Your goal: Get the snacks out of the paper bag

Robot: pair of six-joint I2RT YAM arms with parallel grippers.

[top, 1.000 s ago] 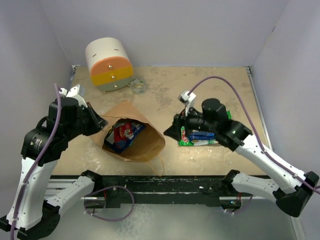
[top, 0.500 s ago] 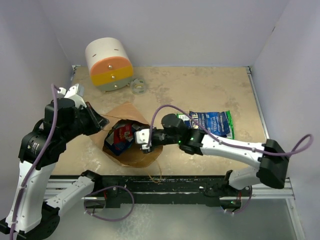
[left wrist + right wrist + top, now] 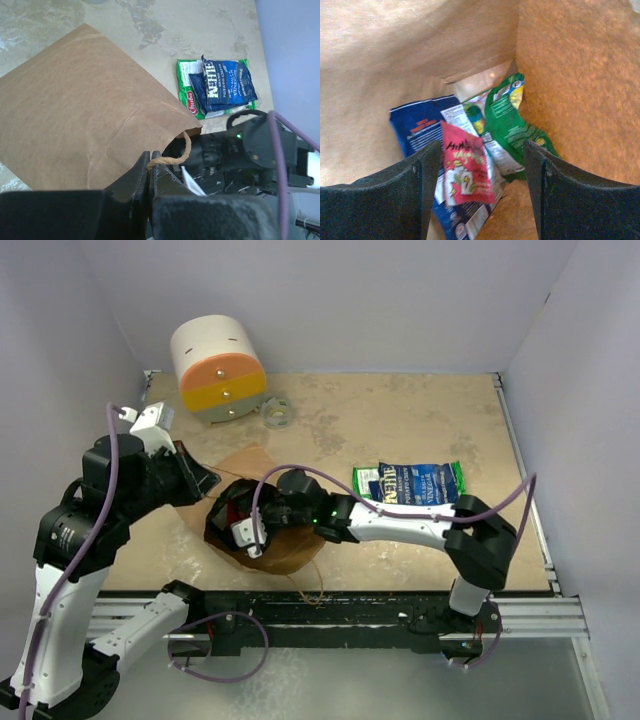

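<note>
The brown paper bag [image 3: 293, 546] lies on its side with its mouth toward the right arm. My left gripper [image 3: 150, 159] is shut on the bag's twisted paper handle [image 3: 175, 156], holding the mouth up. My right gripper [image 3: 482, 146] is inside the bag, open, its fingers on either side of a red snack packet [image 3: 465, 170]. Beneath the red one lies a dark blue packet [image 3: 415, 127], and beside it a green packet [image 3: 512, 125]. Outside the bag, two dark blue packets rest on a green one [image 3: 366, 481] on the table to the right.
A white, orange and yellow cylinder [image 3: 215, 368] lies at the back left, with a small clear ring [image 3: 276, 412] beside it. Pale walls enclose the tan table [image 3: 400, 420] on three sides.
My right arm swung left from the three packets on the table and reached into the bag's mouth. Those packets stay where they were laid. The left gripper kept its hold on the handle.
</note>
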